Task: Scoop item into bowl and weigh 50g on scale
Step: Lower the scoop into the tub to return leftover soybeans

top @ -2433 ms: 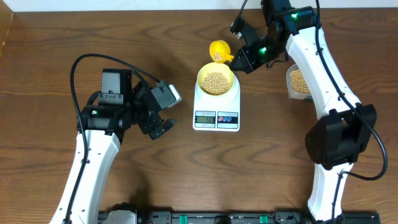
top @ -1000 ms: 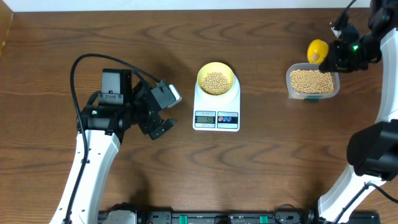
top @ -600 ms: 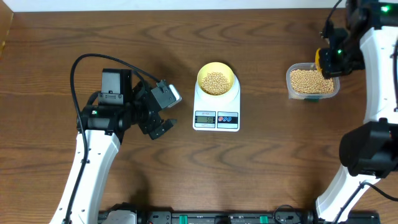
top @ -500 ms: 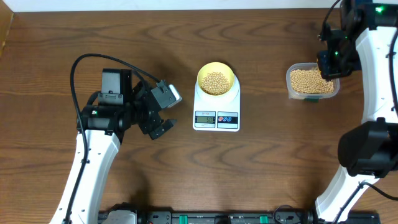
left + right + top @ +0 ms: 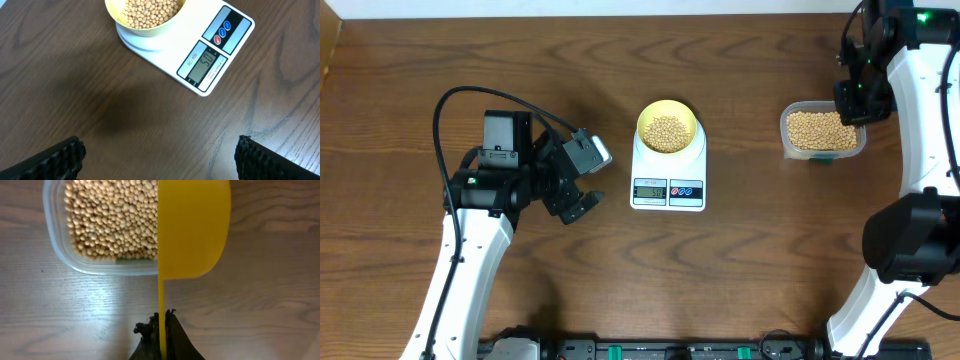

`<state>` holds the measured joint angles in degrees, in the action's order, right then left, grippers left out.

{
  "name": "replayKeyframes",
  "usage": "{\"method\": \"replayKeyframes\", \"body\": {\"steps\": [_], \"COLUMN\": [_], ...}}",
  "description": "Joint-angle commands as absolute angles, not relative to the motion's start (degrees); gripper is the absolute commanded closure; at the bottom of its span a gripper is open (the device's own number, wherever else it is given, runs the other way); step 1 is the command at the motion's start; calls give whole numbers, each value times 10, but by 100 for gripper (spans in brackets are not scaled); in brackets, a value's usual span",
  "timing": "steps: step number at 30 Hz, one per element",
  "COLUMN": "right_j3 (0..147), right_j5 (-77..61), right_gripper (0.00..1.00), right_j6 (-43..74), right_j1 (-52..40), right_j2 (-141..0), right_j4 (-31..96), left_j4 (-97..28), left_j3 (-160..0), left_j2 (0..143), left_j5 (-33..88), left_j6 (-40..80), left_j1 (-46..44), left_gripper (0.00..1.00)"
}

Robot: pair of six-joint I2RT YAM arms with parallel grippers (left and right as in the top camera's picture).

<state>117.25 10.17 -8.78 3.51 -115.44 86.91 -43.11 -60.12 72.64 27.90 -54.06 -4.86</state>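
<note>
Yellow scoop [image 5: 192, 230] over the tub, far right; portion appears weighed out.
The right gripper [image 5: 160, 325] is clamped on the scoop's handle, with the scoop turned on edge above the right rim of the clear tub [image 5: 95, 268]. Judgement: keep its mouth inside the tub walls so that nothing falls on the table. The left gripper [image 5: 160, 157] stands wide and empty, left of the scale [image 5: 668, 203]. Small, round tan soybeans [image 5: 150, 10] fill the pale yellow bowl [image 5: 668, 106] on the scale at centre; the display [image 5: 206, 62] seems to show the target.

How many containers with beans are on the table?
2: the pale yellow bowl on the scale, and the clear tub at the far right. None seems hidden.
</note>
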Motion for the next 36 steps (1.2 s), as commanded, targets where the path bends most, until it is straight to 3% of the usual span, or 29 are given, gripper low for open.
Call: {"method": "replayKeyframes", "body": {"steps": [1, 9, 16, 31, 36], "right_j3": [1171, 1143, 1070, 904, 881], "right_j5": [45, -216, -262, -394, -390], "right_gripper": [99, 99, 99, 98, 85], "right_j6": [-54, -45, 25, 98, 98], "right_j1": [39, 93, 124, 166, 176], "right_j2": [-1148, -1148, -1148, -1148, -1148], "right_j4": [862, 859, 827, 632, 632], "left_j4": [-432, -432, -432, -432, -432], "left_j3": [-596, -596, -596, -596, -596], "left_j2": [730, 730, 730, 730, 730], "left_j5": [276, 276, 276, 276, 276], "left_j6": [-546, -546, -546, -546, -546], "left_j1": [-46, -46, -46, -46, -46], "left_gripper": [2, 2, 2, 2, 3]}}
